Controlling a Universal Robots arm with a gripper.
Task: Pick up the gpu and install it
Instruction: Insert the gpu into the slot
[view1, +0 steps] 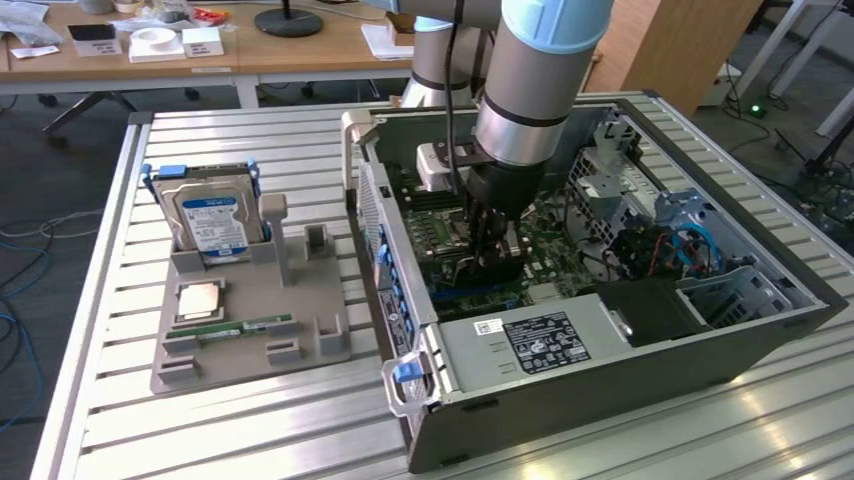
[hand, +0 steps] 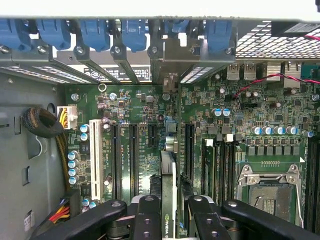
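Gripper (hand: 169, 212) is down inside the open computer case (view1: 694, 345), fingers (hand: 146, 220) clamped on the gpu (hand: 169, 192). Card stands on edge between them, directly ahead of the fingertips, over the motherboard (hand: 140, 115) slots; metal bracket end near the case's rear slot openings.

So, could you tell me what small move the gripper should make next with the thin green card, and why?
Probably press straight down a little further. The gripper clasps the thin green gpu card edge-on over the green motherboard, its silver bracket at the rear slot openings, but whether it is fully seated is unclear.
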